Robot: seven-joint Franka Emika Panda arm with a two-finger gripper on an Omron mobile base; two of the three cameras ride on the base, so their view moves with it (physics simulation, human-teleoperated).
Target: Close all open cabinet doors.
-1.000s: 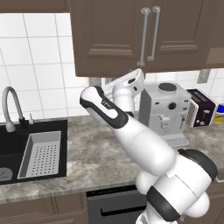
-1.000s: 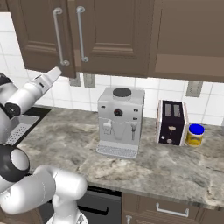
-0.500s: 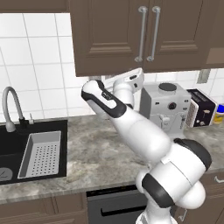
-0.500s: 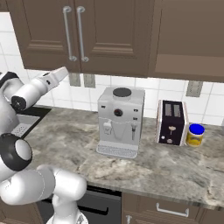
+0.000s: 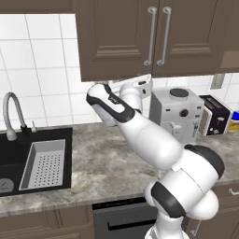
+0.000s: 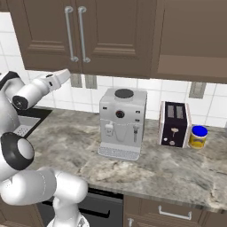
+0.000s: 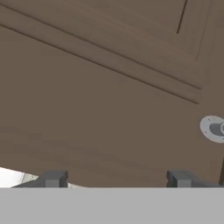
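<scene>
The robot's hand (image 7: pixel 114 178), fingers spread and grasping nothing, points at the tall dark brown wooden cabinet doors (image 5: pixel 154 39) above a grey coffee machine (image 5: pixel 179 115) on the marbled worktop (image 6: pixel 155 162).

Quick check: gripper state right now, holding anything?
Gripper: open, jaws spread wide and holding nothing, right up against the lower part of a cabinet door.

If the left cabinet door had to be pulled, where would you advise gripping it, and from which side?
Grip the left door's vertical bar handle near its middle, coming straight from the front with fingers either side. The bar stands off the panel on end mounts, leaving room behind.
</scene>
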